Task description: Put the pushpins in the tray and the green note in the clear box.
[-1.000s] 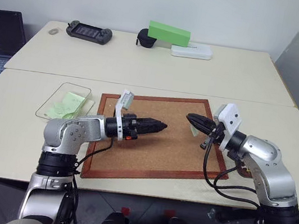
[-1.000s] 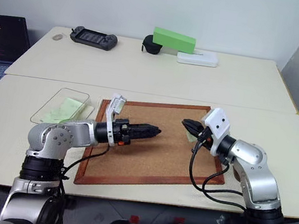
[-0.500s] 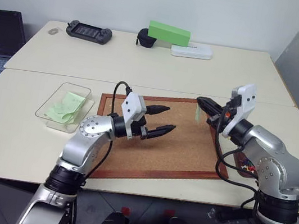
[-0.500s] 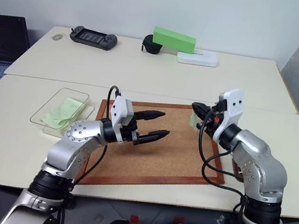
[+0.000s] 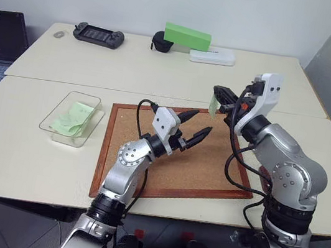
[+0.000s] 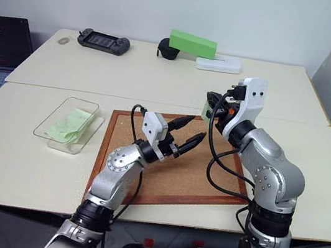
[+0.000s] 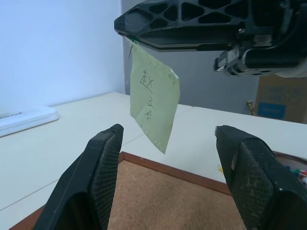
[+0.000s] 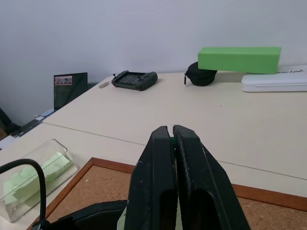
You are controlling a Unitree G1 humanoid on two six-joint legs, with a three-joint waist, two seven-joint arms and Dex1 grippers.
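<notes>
The right gripper point(image 5: 218, 95), jaws pinched on the green note point(image 7: 153, 99), is hanging it above the corkboard's point(image 5: 209, 168) far edge, while the left gripper point(image 5: 194, 127), jaws wide apart, is facing it, seemingly without touching.

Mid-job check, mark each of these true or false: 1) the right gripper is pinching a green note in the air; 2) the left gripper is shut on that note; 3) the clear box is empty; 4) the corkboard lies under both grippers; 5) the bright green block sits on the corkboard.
1) True. The right gripper is shut on the green note, which hangs from its tips above the corkboard.
2) False. The left gripper is open, its fingers either side of the note without touching it.
3) False. The clear box already holds pale green notes.
4) True.
5) False. The bright green block is on the far table, by the white case.
</notes>
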